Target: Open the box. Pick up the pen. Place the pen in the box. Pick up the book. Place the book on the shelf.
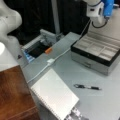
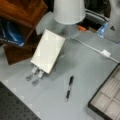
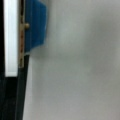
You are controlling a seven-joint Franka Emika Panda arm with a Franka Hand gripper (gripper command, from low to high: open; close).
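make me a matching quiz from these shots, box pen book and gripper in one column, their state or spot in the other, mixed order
Things:
1. box
2. pen
3. book
4. gripper

States or places:
A. propped at a tilt on a small metal stand, near the wooden shelf
B. lying flat on the grey table, between two other task things
C. up in the air above the box's far side, holding nothing
D. open, grey compartments showing and empty

Pairs: 1-D, 2-B, 3-A, 4-C
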